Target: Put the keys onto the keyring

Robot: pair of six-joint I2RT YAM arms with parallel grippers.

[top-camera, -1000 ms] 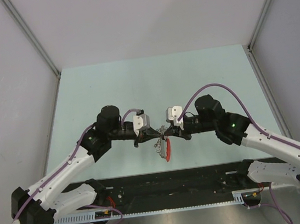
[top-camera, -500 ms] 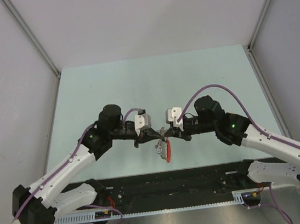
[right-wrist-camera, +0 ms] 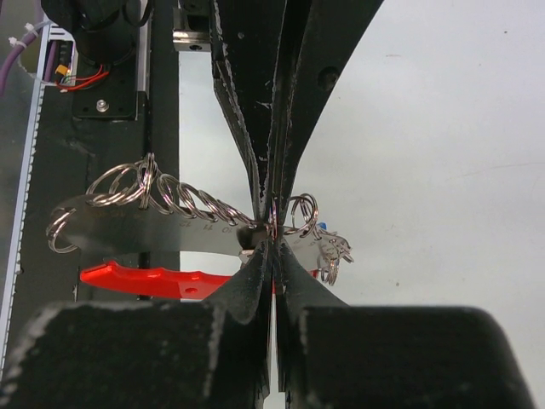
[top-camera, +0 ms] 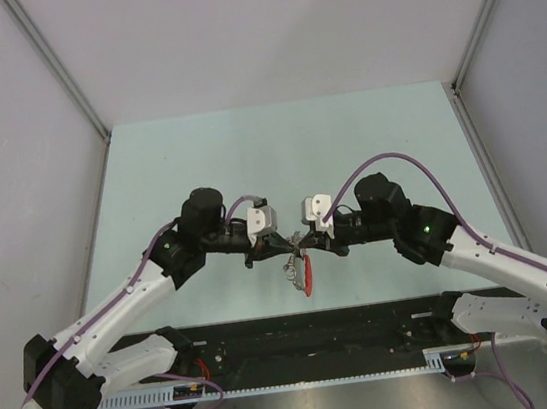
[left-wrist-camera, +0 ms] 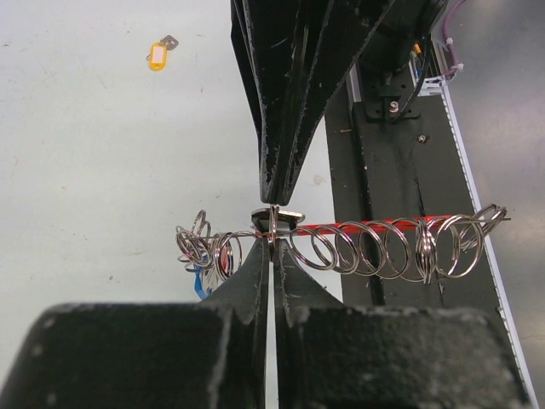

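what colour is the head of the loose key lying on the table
Yellow-orange. The loose key shows best in the left wrist view, upper left.

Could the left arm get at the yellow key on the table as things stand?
Probably not: the left arm's jaws are shut on the keyring, as are the right arm's. The yellow key lies apart on bare table, so the way looks free once it lets go.

Pale green tabletop (top-camera: 276, 144) mid-frame, enclosed by plain grey walls (top-camera: 270, 23), black rail (top-camera: 320, 327) along the bottom.
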